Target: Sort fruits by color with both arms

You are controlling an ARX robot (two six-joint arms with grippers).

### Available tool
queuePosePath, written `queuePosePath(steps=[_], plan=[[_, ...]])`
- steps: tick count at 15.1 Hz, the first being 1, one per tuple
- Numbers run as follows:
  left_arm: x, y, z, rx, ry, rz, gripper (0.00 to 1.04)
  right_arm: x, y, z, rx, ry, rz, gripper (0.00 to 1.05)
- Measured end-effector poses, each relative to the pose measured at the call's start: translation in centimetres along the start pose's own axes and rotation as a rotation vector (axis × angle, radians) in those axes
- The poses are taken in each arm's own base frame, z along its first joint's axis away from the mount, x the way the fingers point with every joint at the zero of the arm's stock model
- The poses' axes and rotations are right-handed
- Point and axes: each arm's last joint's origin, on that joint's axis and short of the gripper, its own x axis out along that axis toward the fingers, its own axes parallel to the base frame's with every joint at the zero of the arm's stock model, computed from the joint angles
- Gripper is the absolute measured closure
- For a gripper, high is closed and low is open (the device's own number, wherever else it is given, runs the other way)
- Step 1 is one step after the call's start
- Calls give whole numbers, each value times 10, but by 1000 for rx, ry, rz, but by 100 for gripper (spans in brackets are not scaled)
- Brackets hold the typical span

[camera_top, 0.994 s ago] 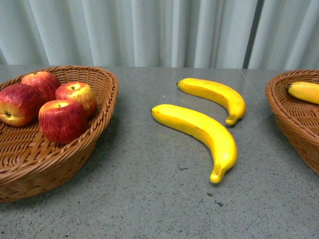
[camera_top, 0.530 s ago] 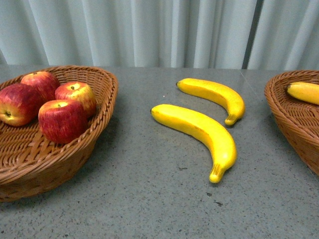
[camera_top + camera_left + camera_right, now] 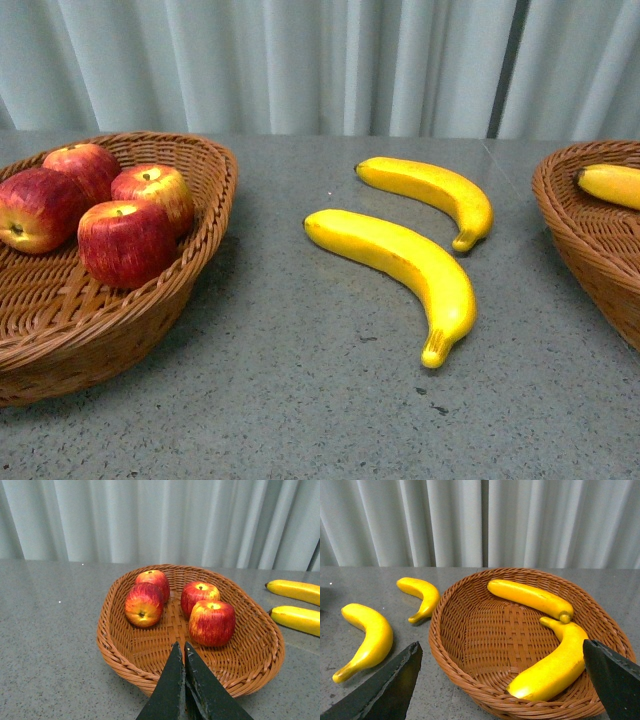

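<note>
Apples [image 3: 125, 240] fill the left basket [image 3: 195, 285] before the left arm's pressed-together jaws, while two bananas [image 3: 400, 262] lie loose on the surface [image 3: 280, 380], likely work for the right arm's spread jaws.

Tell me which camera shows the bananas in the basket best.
The right wrist view: the straighter banana and the curved banana lie plainly inside the basket. The front view catches only one banana's end at the frame edge; the left wrist view shows neither.
</note>
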Motion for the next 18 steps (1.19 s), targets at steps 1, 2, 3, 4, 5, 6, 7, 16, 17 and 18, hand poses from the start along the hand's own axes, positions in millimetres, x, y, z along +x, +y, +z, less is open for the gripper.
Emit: queuePosePath(steps=[1,2,3,4,5,6,7,16,17,18], plan=[[0,0,0,0,0,0,103,0,0,0,0,0,0,7],[0,0,0,-1,0,0,95,0,0,0,0,0,0,7],[0,0,0,-1,0,0,84,0,0,0,0,0,0,7],[0,0,0,-1,0,0,71,0,0,0,0,0,0,7],[0,0,0,-1,0,0,60,0,0,0,0,0,0,7],[0,0,0,0,0,0,47,0,0,0,0,0,0,7],[0,0,0,-1,0,0,35,0,0,0,0,0,0,7],[0,0,0,2,-1,0,7,89,23,69,75,22,62,7],[0,0,0,2,0,0,7,119,34,77,74,34,121,7],[0,0,0,2,0,0,7,149,47,80,62,83,172,7]])
